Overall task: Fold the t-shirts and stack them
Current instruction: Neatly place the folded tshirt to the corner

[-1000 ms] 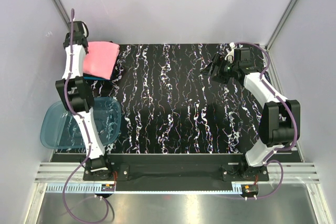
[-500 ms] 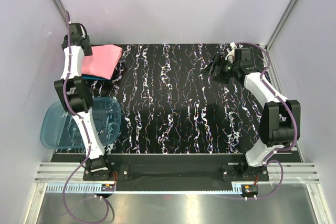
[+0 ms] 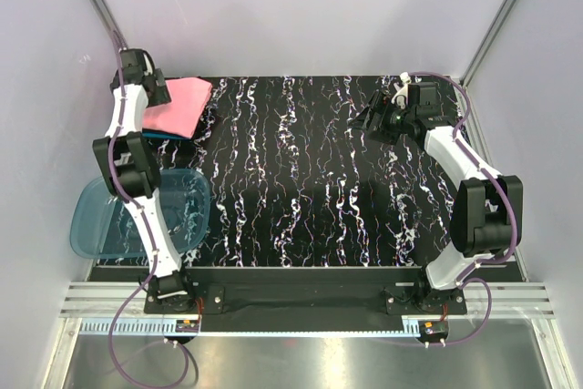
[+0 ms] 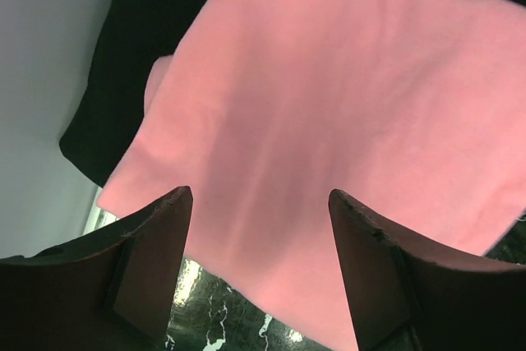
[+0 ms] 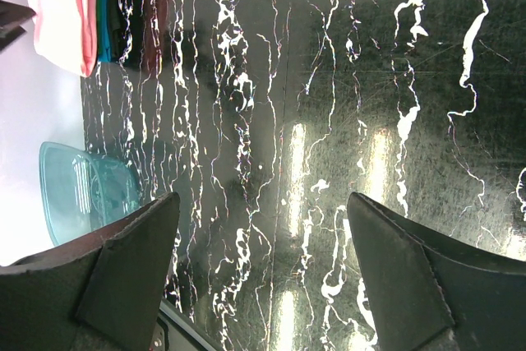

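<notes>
Top view: the folded salmon-pink cloth t-shirt [image 3: 179,104] lies at ten o'clock. Left wrist: left gripper [image 4: 259,203], jaws apart, over it; black cloth t-shirt [image 4: 107,113] beneath. Right wrist: right gripper [image 5: 263,203] gapes empty; teal-blue t-shirt [image 5: 103,6] sandwiched. Stacking looks finished.

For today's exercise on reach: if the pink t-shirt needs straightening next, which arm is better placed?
Left. The left gripper hovers open directly over the pink t-shirt at the far-left corner; the right gripper, also open, sits across the table near the far-right side.
</notes>
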